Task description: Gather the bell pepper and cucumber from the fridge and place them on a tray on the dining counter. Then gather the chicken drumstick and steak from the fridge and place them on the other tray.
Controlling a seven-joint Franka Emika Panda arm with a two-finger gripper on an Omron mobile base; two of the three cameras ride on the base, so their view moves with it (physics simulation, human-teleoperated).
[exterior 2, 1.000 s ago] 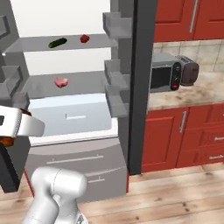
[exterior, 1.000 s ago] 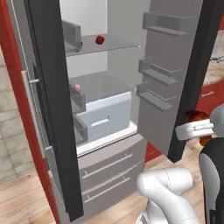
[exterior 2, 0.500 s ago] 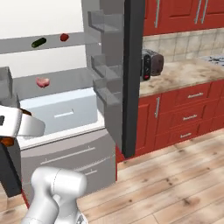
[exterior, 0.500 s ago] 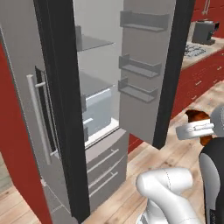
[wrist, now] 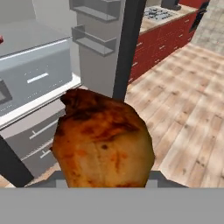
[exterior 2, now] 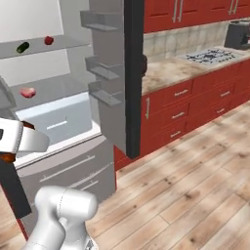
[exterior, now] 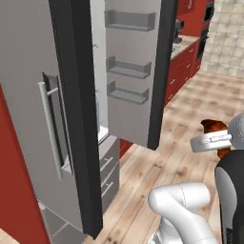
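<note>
My gripper (exterior: 215, 141) is shut on the chicken drumstick (exterior: 214, 127), a brown-orange lump that looms large in the hand view (wrist: 103, 140) and hides the fingertips. The grey fridge (exterior: 71, 119) stands open to my left, its binned door (exterior: 138, 71) swung out. On its upper glass shelf lie the red bell pepper (exterior 2: 49, 40) and the dark green cucumber (exterior 2: 22, 47). One shelf down rests the pink steak (exterior 2: 28, 92). My hand (exterior 2: 19, 139) hangs in front of the fridge's pale drawer (exterior 2: 58, 122), well clear of the shelves.
Red cabinets under a beige top with a cooktop (exterior 2: 210, 56) run along the right wall. A dark appliance (exterior 2: 238, 34) stands at the far end. Open wooden floor (exterior 2: 195, 185) stretches to the right of the fridge door.
Both base views have swung to the right, away from the fridge interior, so the camera moved. The drumstick stays in my gripper.
</note>
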